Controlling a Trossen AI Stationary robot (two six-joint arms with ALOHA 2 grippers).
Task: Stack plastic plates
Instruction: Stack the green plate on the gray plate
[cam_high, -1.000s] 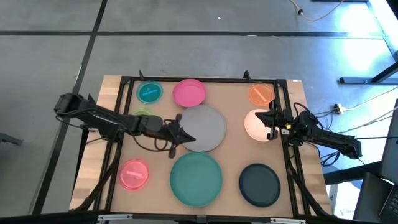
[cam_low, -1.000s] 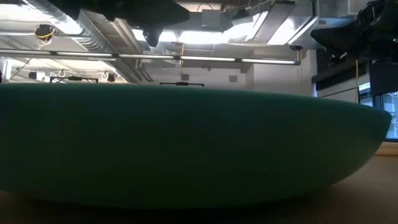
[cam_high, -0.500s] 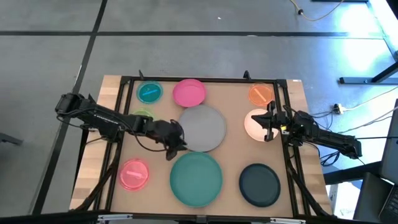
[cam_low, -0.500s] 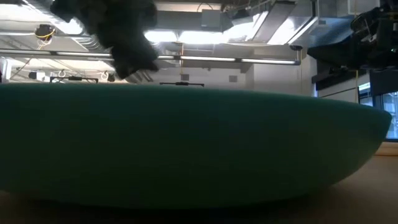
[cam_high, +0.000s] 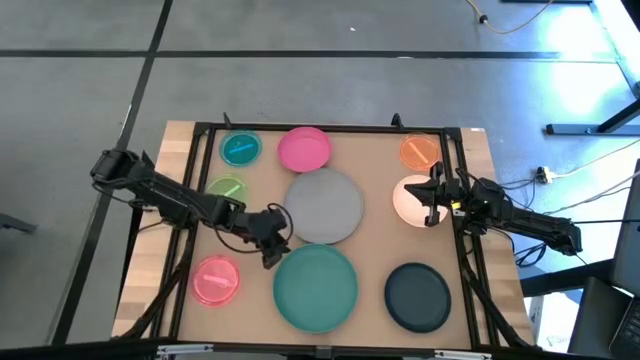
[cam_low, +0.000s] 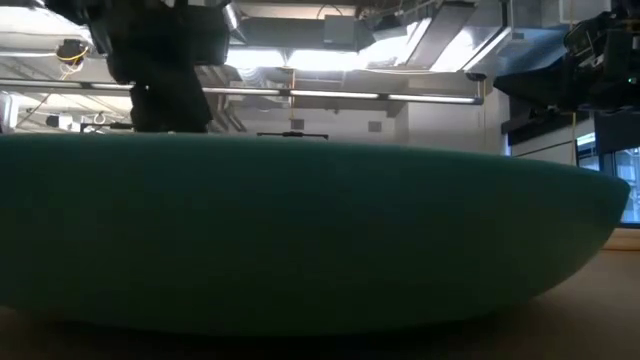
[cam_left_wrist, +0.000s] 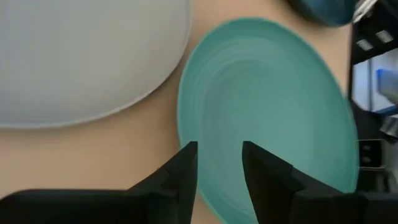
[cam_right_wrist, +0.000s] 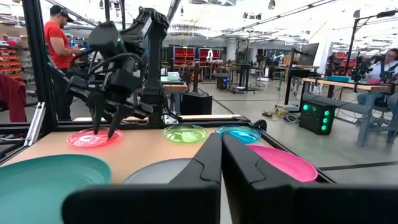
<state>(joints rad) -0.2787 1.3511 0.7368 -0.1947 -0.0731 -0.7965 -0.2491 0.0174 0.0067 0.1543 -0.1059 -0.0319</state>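
near row, left to right: small pink plate (cam_high: 214, 279), large teal-green plate (cam_high: 316, 287), dark slate plate (cam_high: 418, 296). the left gripper (cam_high: 270, 252) hangs at the far-left rim of the teal-green plate, its fingers (cam_left_wrist: 185, 169) parted and holding nothing, one either side of that rim in the left wrist view. middle row: small green plate (cam_high: 227, 189), large grey plate (cam_high: 326, 205) at centre and just beyond the teal-green one, cream plate (cam_high: 408, 199) at right. the right gripper (cam_high: 433, 199) waits over the cream plate's right side, fingers pressed together on nothing. far row: small teal plate (cam_high: 240, 149), magenta plate (cam_high: 304, 148), orange plate (cam_high: 419, 151). all nine lie flat, hollow side up, apart from one another; being round, none has a long axis, so any rim point serves for a grasp. the step in hand is judged to be taking the teal-green plate by its edge. done well, one finger slips under the lip and one inside before closing, and the plate is kept level when lifted so that it seats centred on another large plate.
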